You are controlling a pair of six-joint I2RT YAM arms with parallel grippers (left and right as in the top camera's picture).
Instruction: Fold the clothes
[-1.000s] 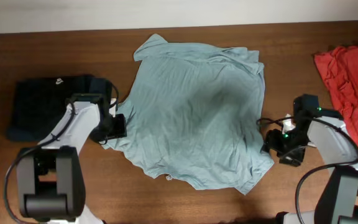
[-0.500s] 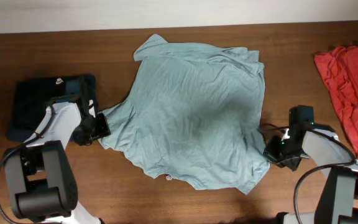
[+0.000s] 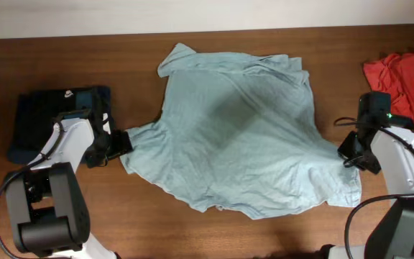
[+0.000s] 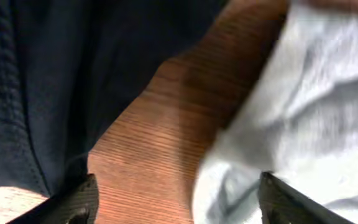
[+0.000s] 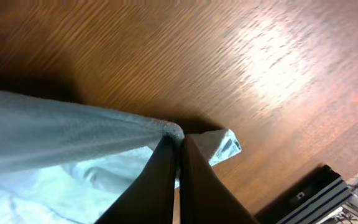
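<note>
Across the middle of the brown wood-grain table lies the large pale grey-blue short-sleeved T-shirt. It is spread mostly flat, and its lower right corner stretches toward the right gripper, whose jaws are pressed together on a thin pinch of hem. That hold looks slight. Only a bunched edge sits between the fingers, so a firm tug could slip it free and let the corner slump.

The left gripper stands with jaws wide apart at the shirt's left sleeve, and the cloth between them lies loose. With nothing anchoring that side, a pull from the right may drag the whole shirt sideways rather than flatten it. If the left gripper closes, it could also catch the dark navy folded garment just beside it. The crumpled red garment sits well apart at the right edge.

The shirt is a thin, soft knit, shallowly wrinkled, with an uneven lower outline. The table is hard, smooth and glossy, so it likely offers little friction.
</note>
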